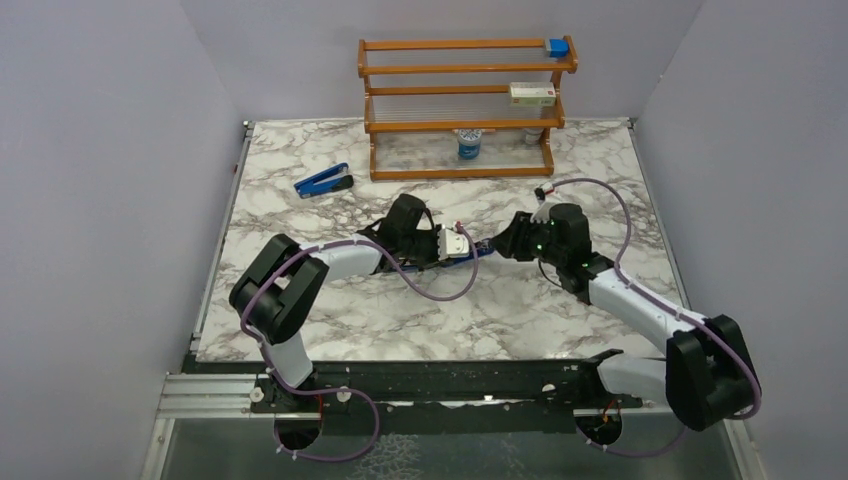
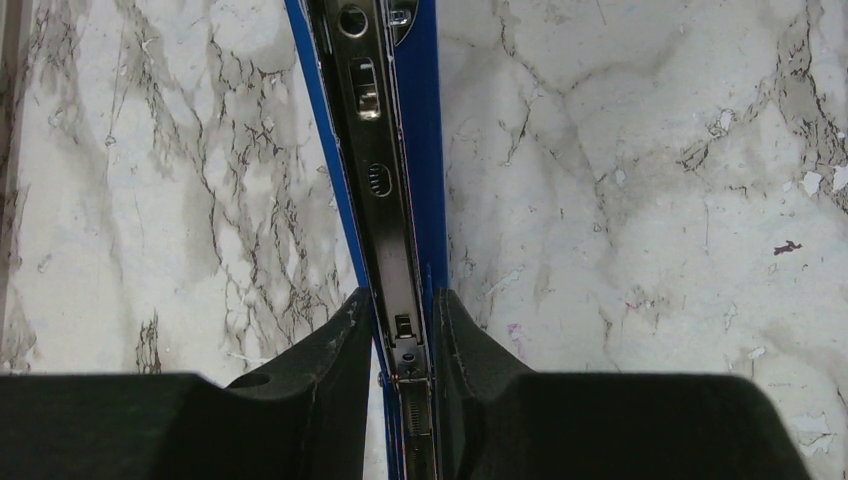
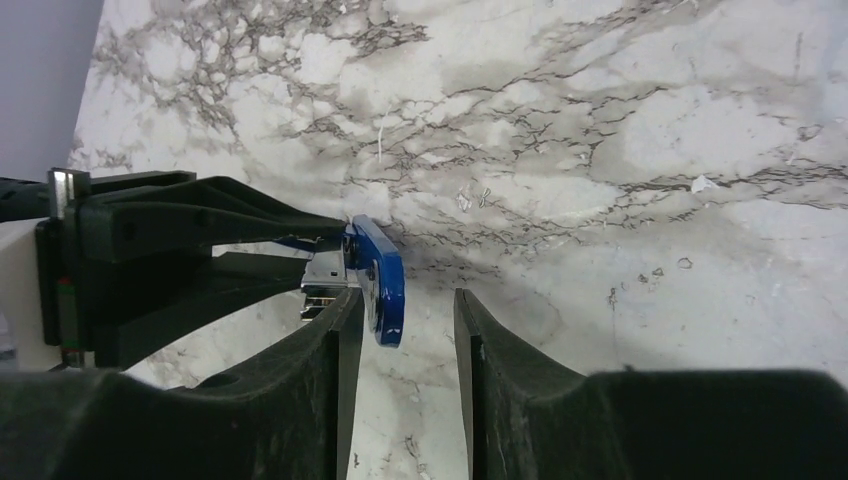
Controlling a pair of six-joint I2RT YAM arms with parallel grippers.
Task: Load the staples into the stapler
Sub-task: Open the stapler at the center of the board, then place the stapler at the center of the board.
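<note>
The blue stapler [image 2: 385, 150] with its metal channel facing up lies between my left gripper's [image 2: 400, 320] jaws, which are shut on its sides near the spring end. In the top view the left gripper [image 1: 455, 245] holds the stapler [image 1: 483, 250] low over the middle of the table. My right gripper [image 3: 405, 305] is open. The stapler's rounded blue end [image 3: 385, 280] sits just ahead of its gap, next to its left finger [image 3: 340, 340], and it shows in the top view [image 1: 512, 243] too. No loose staples are visible.
A wooden rack [image 1: 465, 125] stands at the back with a blue block [image 1: 556, 46], a green-and-white box [image 1: 532, 94] and a small blue cylinder [image 1: 468, 145]. A second blue-and-black hinged object [image 1: 322, 181] lies at the back left of the marble table [image 1: 330, 320].
</note>
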